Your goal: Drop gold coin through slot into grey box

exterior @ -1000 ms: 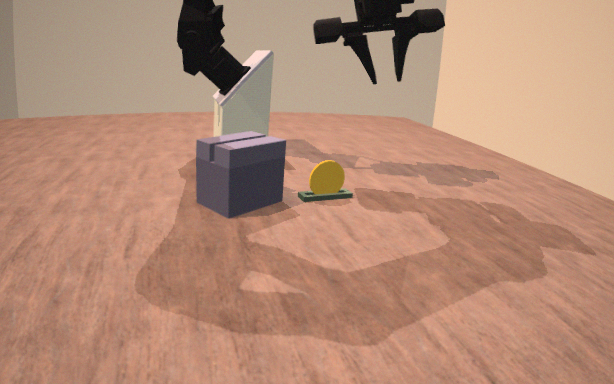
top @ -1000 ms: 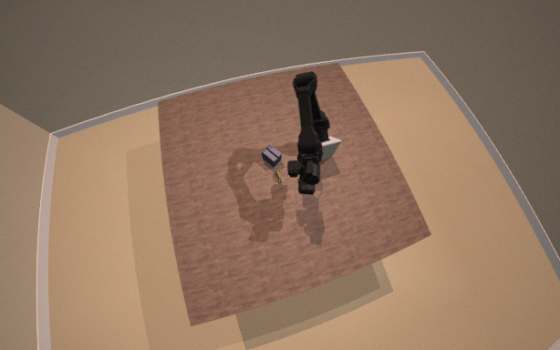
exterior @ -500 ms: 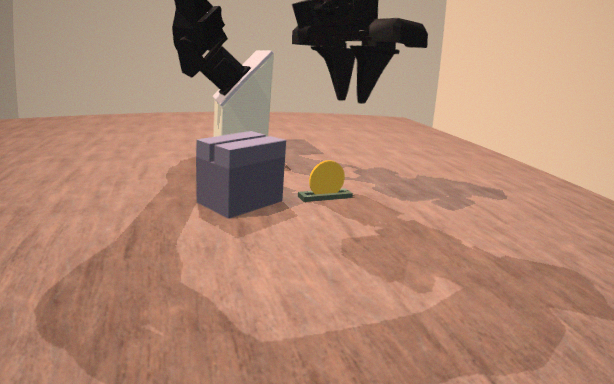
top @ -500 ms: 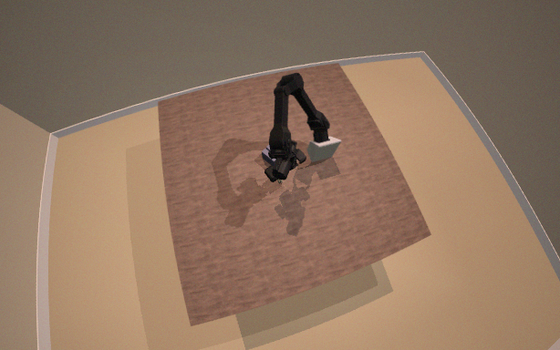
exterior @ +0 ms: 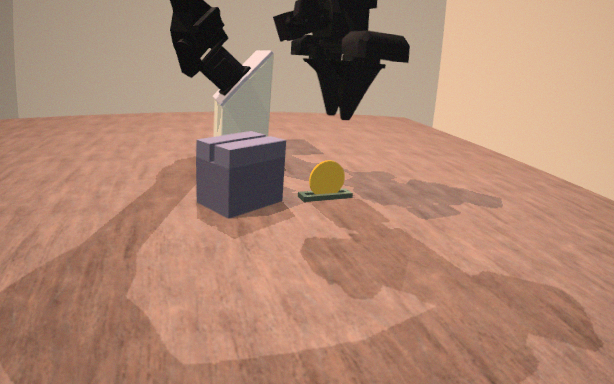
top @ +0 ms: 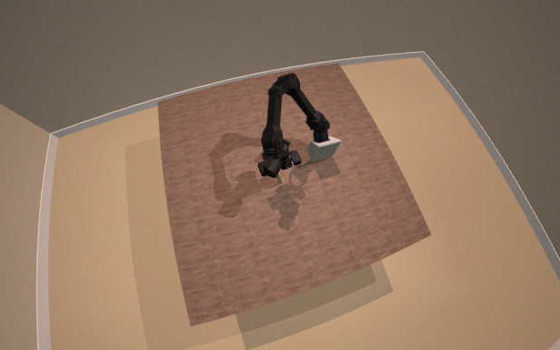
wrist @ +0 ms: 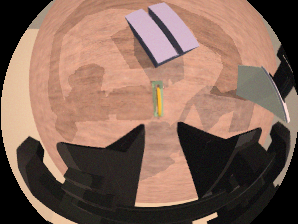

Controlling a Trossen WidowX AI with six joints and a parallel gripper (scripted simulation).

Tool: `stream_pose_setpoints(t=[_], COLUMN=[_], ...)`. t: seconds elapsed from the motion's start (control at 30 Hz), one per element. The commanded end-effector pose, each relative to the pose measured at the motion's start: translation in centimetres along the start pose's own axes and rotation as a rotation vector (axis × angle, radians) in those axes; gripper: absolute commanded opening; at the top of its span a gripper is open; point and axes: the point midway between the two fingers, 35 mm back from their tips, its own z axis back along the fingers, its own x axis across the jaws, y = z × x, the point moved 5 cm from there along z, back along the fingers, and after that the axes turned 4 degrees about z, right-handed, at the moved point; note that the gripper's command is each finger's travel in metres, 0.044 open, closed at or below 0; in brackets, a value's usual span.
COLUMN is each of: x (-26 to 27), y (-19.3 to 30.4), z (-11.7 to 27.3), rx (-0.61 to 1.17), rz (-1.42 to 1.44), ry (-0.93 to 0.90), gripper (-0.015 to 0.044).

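The gold coin [exterior: 327, 177] [wrist: 159, 101] stands on edge in the dark-green holder [exterior: 311, 198] [wrist: 157, 84]. The grey box [exterior: 256, 182] [wrist: 157, 37] stands beside it, to the left in the exterior view and beyond it in the wrist view, with the narrow slot running along its lid. In the top view the arm hides the box and most of the coin and holder. My gripper [exterior: 339, 117] [wrist: 161, 127] is partly open and empty. It points down and hangs well above the coin, with a gap between the fingertips in the wrist view.
The arm's pale, slanted base mount [top: 325, 150] [exterior: 246, 112] [wrist: 257, 90] stands behind the box in the exterior view and at the right in the wrist view. The brown wooden table top [top: 243, 264] carries the arm's shadows.
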Motion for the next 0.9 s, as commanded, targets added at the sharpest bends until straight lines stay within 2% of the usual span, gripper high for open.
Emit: stream_pose_setpoints(t=[0.0, 0.87], x=[-0.3, -0.2], y=[-0.2, -0.4], z=[-2.3, -6.1], rx=[-0.013, -0.013], rz=[0.006, 0.006], ry=[0.018, 0.017], gripper=[0.0161, 0.0161])
